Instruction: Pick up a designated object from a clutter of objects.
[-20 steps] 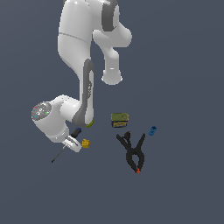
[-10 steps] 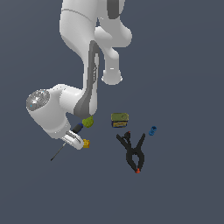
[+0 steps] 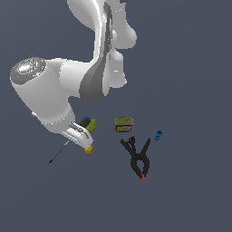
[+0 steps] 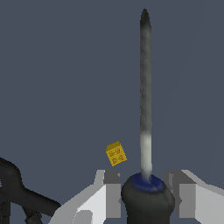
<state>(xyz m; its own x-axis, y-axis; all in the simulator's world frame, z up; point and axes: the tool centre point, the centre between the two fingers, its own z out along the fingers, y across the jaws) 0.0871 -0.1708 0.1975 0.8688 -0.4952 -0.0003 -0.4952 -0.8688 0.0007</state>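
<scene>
The screwdriver has a dark thin shaft that sticks out from under the wrist toward the exterior view's lower left; its blue-and-black handle end shows beside the hand. In the wrist view the shaft points away from the camera, and the black handle sits between the two fingers. My gripper is shut on the handle. The small yellow piece lies well below the screwdriver, apart from it.
In the exterior view a green pear-like lump lies by the hand and the yellow piece just under it. An olive tin can, a black clamp with red tips and a small blue cylinder lie toward the exterior view's right.
The arm and hand have grown larger in the exterior view, rising toward the camera. The screwdriver has moved with the hand; the other items have stayed put.
</scene>
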